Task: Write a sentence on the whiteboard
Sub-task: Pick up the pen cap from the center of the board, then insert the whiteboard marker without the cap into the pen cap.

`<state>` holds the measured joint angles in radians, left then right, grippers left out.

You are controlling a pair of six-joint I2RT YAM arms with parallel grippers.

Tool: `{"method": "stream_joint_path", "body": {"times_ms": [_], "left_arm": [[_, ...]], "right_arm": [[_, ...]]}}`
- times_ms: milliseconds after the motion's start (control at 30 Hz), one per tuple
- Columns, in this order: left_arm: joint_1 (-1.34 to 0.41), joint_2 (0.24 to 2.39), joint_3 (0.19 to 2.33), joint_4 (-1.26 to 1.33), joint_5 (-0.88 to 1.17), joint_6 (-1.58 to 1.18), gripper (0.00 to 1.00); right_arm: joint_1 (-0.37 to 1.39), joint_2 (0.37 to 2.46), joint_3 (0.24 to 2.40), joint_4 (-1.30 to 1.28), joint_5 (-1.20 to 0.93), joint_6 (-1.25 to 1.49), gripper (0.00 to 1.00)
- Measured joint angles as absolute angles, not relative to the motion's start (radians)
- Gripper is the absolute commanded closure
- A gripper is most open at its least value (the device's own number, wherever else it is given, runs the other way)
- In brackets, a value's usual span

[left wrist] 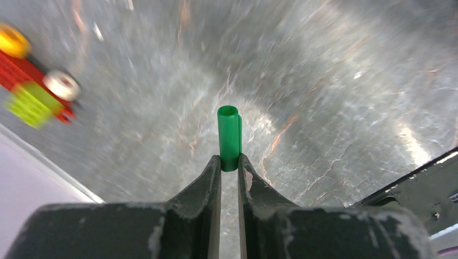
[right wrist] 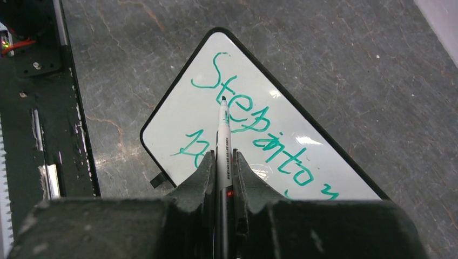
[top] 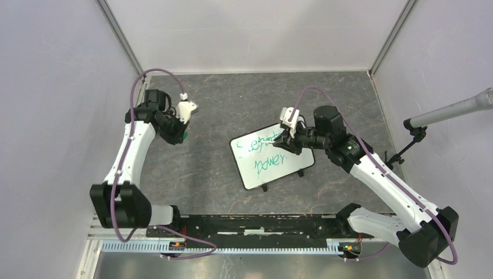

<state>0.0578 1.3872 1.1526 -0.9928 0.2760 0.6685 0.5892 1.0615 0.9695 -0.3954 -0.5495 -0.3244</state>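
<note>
The left arm (top: pixel 131 157) is stretched forward along the left side of the table (top: pixel 227 99), its wrist bent inward and downward. The left gripper (left wrist: pixel 229 162) is closed narrowly on a green cap (left wrist: pixel 229 135), which stands out beyond the fingertips above the bare surface; that wrist view is blurred. The right arm (top: pixel 389 186) is reached from the near right corner towards the centre, its forearm held over the far right edge of the whiteboard (top: pixel 251 174). The right gripper (right wrist: pixel 222 156) is clamped on a marker (right wrist: pixel 223 135), whose tip is aimed at the first line of the sentence (right wrist: pixel 254 121); contact with the board cannot be judged. The board is set right of centre on the table, skewed to the table's edges, on small black feet. Green words are seen in two lines, "Step into" above and "power" below. The surface is dark grey and veined like stone. It is enclosed by pale walls (top: pixel 52 87), and a metal pole with a black clamp is mounted at the right.
</note>
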Motion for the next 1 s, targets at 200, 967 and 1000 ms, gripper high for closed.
{"method": "stream_joint_path", "body": {"times_ms": [200,967,1000], "left_arm": [[-0.218,1.229,1.363,-1.156,0.302,0.719,0.97],[-0.756,1.316,1.513,-1.300,0.315,0.681,0.98],[-0.765,1.316,1.513,-1.298,0.315,0.680,0.97]], "right_arm": [[0.562,1.062,0.978,-0.339,-0.636,-0.237,1.00],[0.561,1.115,0.915,-0.065,-0.954,0.118,1.00],[0.563,1.116,0.914,-0.061,-0.958,0.121,1.00]]}}
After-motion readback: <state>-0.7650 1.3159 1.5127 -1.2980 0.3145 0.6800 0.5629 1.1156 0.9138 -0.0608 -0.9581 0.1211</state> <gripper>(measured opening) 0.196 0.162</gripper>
